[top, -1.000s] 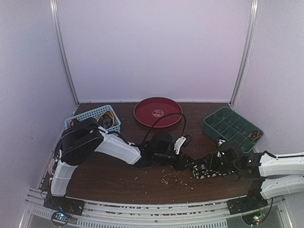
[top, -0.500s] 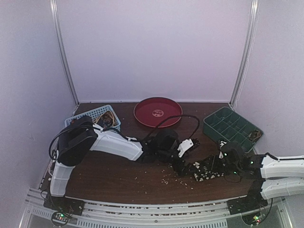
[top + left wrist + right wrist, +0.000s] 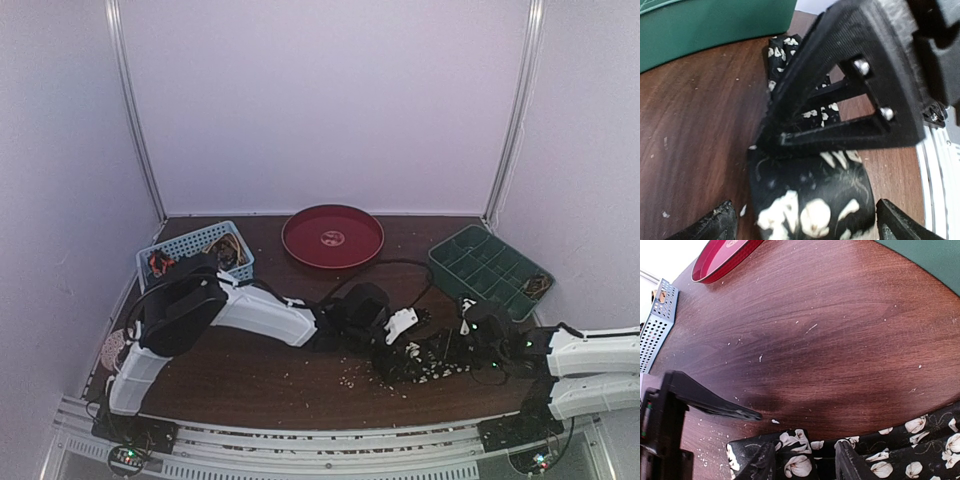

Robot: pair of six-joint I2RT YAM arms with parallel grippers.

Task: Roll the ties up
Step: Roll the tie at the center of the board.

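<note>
A dark tie with pale flowers [image 3: 428, 362] lies bunched on the brown table between my two arms. In the left wrist view its rolled end [image 3: 810, 200] sits between the widely spread fingertips [image 3: 715, 225] of my open left gripper [image 3: 807, 227]. These stand on either side of the roll without pressing it. My right gripper [image 3: 805, 465] is closed on a fold of the same tie [image 3: 800, 462], with more of the tie trailing off to the right. Seen from above, the left gripper [image 3: 397, 350] and right gripper [image 3: 457, 348] face each other across the tie.
A blue basket [image 3: 190, 243] at the back left holds dark and orange fabric. A red round tray [image 3: 333, 236] sits at the back centre and a green compartment box [image 3: 488, 268] at the back right. Pale crumbs [image 3: 350, 375] dot the table.
My left gripper has opened wide and slid right, so its fingers now stand on either side of the tie's rolled end. The right gripper kept its hold, and the tie has shifted slightly left.
</note>
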